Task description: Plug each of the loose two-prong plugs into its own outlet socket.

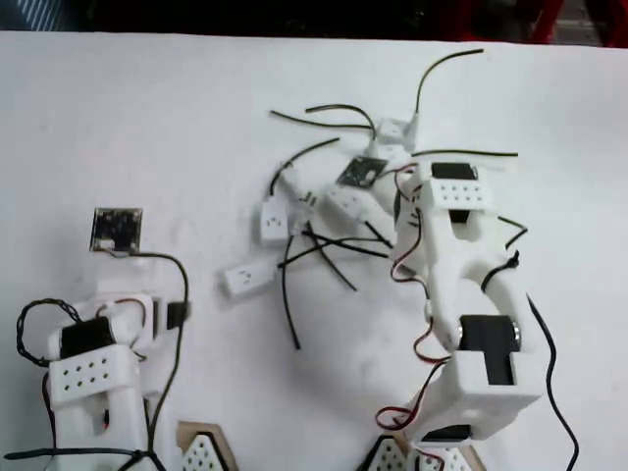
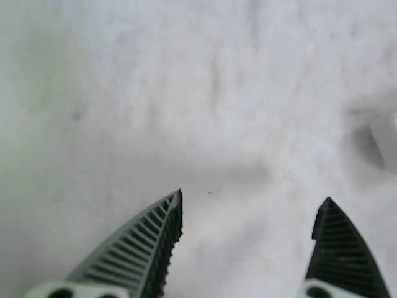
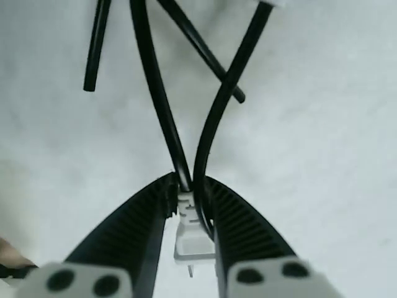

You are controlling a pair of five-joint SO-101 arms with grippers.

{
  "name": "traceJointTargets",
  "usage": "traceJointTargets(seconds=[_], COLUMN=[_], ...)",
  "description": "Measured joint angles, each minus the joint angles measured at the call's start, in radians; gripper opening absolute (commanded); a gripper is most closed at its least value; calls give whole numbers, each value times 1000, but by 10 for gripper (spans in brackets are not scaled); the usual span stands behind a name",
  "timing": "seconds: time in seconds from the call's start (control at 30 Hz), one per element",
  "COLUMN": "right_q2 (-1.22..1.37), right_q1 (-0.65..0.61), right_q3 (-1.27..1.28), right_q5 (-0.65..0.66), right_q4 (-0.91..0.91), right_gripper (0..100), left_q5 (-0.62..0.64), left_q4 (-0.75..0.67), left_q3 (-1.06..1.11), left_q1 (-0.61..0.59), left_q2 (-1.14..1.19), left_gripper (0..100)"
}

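1. Two grippers logged. The left gripper (image 2: pixel 253 198) hung over the bare white table (image 2: pixel 186 93), its ribbed fingers (image 2: pixel 149 248) spread wide with nothing between them.
2. A pale object (image 2: pixel 388 139) sat on the table off to one side of that gripper, not touching it. I could not tell what it was.
3. The right gripper (image 3: pixel 189 181) was clenched on a white plug (image 3: pixel 193 233), with a finger pressed against each side. Two black cables (image 3: pixel 152 93) ran out from between the tips.
4. From the high view, the right arm (image 1: pixel 461 255) lay extended to a tangle of cables and white pieces near the table's middle.
5. A white block (image 1: pixel 275 222) and a second white block (image 1: pixel 247 279) lay beside the tangle, apart from each other. Whether they were plugs or sockets, I could not tell.
6. The left arm (image 1: pixel 88 368) sat folded near the table's front edge, well apart from the tangle.
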Motion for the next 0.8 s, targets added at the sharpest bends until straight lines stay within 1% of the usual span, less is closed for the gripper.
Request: traceJointTargets(seconds=[0.07, 0.13, 0.2, 0.23, 0.47, 0.63, 0.8], right_q2=[0, 0, 0, -2, -18, -18, -54], right_q1=[-9, -18, -28, -34, -52, -46, 31], right_q3=[0, 0, 0, 0, 0, 0, -69], right_q5=[-55, -100, -123, -127, -132, -132, -132], right_q4=[0, 0, 6, 21, 164, 187, 190], right_gripper=[50, 115, 166, 174, 174, 176, 174], left_q5=[0, 0, 0, 0, 0, 0, 0], left_q4=[0, 0, 0, 0, 0, 0, 0], left_q3=[0, 0, 0, 0, 0, 0, 0], left_q1=[0, 0, 0, 0, 0, 0, 0], left_q2=[0, 0, 0, 0, 0, 0, 0], left_gripper=[331, 331, 331, 331, 331, 331, 331])
